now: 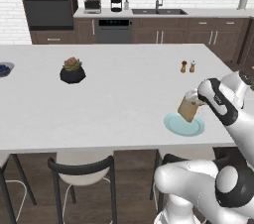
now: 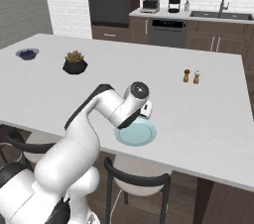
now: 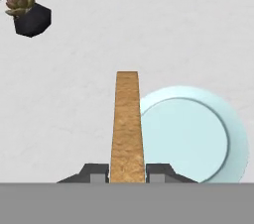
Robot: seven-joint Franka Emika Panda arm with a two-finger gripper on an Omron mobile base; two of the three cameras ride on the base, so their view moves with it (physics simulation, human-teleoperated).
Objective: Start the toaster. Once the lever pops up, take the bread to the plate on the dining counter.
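Hand view: I'm hovering over the dining counter [image 3: 74, 94], a smooth white slab. The plate [image 3: 198, 139], a round glossy pale teal disc, is lying just below. My gripper [image 3: 127, 172] is pinching the bread [image 3: 127, 124], a grainy golden-tan slice seen edge-on, over the plate's rim.

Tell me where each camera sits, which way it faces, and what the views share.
Left base view: behind the arm's left, facing the counter; arm at lower right, gripper holding bread over the plate.
Right base view: behind the arm's right; arm at lower left, plate.
Hand view: along the fingers, bread edge-on, plate.
Shared: plate, plant.
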